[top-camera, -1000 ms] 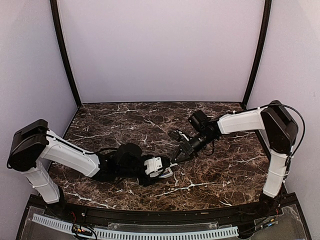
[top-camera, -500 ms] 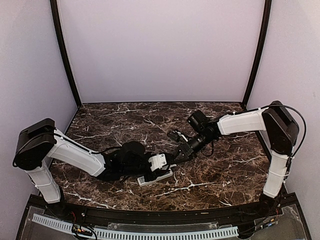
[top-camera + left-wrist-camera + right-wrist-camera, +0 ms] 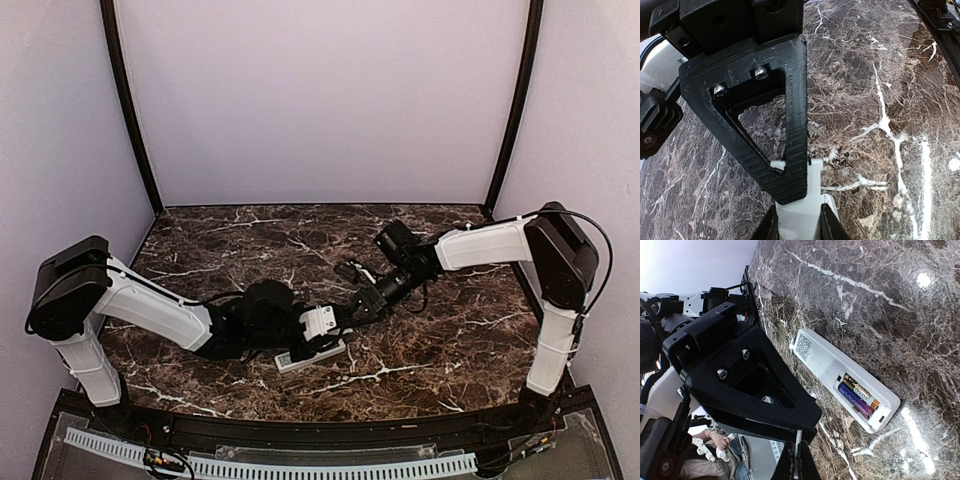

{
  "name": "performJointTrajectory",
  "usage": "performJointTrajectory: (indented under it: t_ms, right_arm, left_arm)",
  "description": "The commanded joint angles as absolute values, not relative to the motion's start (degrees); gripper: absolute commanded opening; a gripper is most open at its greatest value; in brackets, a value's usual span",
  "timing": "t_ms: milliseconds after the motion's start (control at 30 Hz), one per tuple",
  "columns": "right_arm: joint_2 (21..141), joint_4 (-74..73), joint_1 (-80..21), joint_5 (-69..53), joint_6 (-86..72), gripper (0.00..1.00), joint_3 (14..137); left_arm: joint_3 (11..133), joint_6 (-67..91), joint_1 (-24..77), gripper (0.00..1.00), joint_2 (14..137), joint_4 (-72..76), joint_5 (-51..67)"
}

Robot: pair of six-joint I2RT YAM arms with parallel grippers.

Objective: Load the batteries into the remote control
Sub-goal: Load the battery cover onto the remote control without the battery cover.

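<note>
Finds the slim white rectangular plastic remote control point(image 3: 840, 372) lying back-up on the dark brown marbled tabletop point(image 3: 880, 300), recess uncovered and two small cylindrical batteries point(image 3: 858, 392), one purplish, one gold-and-black, seated side by side inside. Places the left gripper point(image 3: 328, 335) low over the remote, probably to steady it, with its black fingers standing a little apart. Holds the right gripper point(image 3: 799, 440) just beside, pincer pressed shut, likely kept clear of the open recess.

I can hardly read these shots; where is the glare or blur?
Right wrist view: lamp glare spots on the marble table, yet the remote control and its batteries are sharp. Left wrist view: pale sheen on the marble at right. Top view: even light, faint shadows.
</note>
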State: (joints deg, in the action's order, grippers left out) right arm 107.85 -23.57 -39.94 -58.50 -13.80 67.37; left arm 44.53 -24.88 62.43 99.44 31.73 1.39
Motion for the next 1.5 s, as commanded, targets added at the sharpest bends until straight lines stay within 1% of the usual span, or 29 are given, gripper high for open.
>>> performJointTrajectory:
  t_ms: [0, 100, 133, 233, 300, 533, 667, 733, 967, 1100, 1167, 1233, 1333, 1367, 1467]
  right_arm:
    - [106.09, -22.25, -40.39, -58.92, -13.12, 0.0, 66.9]
    - [106.25, -22.24, -40.43, -58.72, -12.9, 0.01, 67.1]
    - [106.34, -22.03, -40.4, -58.72, -12.98, 0.03, 67.07]
    - [106.52, -21.53, -40.42, -58.91, -13.41, 0.13, 66.74]
    - [106.49, -21.16, -40.39, -59.0, -13.65, 0.16, 66.27]
    - [107.53, -20.11, -40.36, -58.77, -14.6, 0.17, 65.35]
    - [108.44, -19.83, -40.3, -58.92, -14.9, 0.13, 65.28]
    - [108.62, -19.81, -40.34, -58.98, -14.94, 0.13, 65.37]
    - [109.48, -19.69, -39.94, -58.22, -15.21, 0.18, 64.95]
    - [109.95, -19.35, -39.57, -57.92, -15.21, 0.24, 64.62]
    - [110.02, -19.17, -39.42, -57.84, -15.21, 0.25, 64.52]
    - [109.97, -18.8, -39.11, -57.96, -15.33, 0.24, 64.39]
    - [109.72, -18.05, -38.79, -58.47, -15.72, 0.16, 64.26]
    - [109.66, -17.8, -38.68, -58.92, -15.85, 0.15, 64.25]
    - [109.76, -17.05, -38.66, -60.09, -16.2, 0.15, 64.17]
  left_arm:
    - [46.68, -23.06, 62.76, 0.14, 99.93, 28.07, 1.21]
    - [47.37, -22.12, 62.77, 0.12, 99.93, 26.34, 0.98]
    - [47.68, -21.61, 62.76, 0.12, 99.93, 26.05, 0.71]
    - [48.08, -20.9, 62.75, 0.1, 99.93, 24.7, 0.66]
    - [48.38, -20.45, 62.76, 0.1, 99.93, 24.14, -0.74]
    - [49.13, -19.1, 62.75, 0.1, 100.4, 23.36, -2.48]
    - [49.38, -18.55, 62.76, 0.1, 100.46, 23.29, -2.97]
    - [49.44, -18.28, 62.75, 0.1, 100.46, 23.41, -3.48]
    - [49.31, -17.74, 62.75, 0.09, 100.46, 23.64, -4.08]
    - [49.21, -17.82, 62.76, 0.09, 100.48, 23.83, -4.32]
    - [49.1, -17.84, 62.8, 0.08, 100.46, 24.07, -4.2]
    - [48.94, -17.95, 62.8, 0.08, 100.53, 24.16, -3.77]
    - [49.01, -18.29, 62.78, 0.07, 100.9, 23.91, -3.63]
    - [49.04, -18.33, 62.81, 0.07, 100.94, 23.84, -3.66]
    - [49.12, -18.51, 62.76, 0.07, 101.07, 23.69, -3.42]
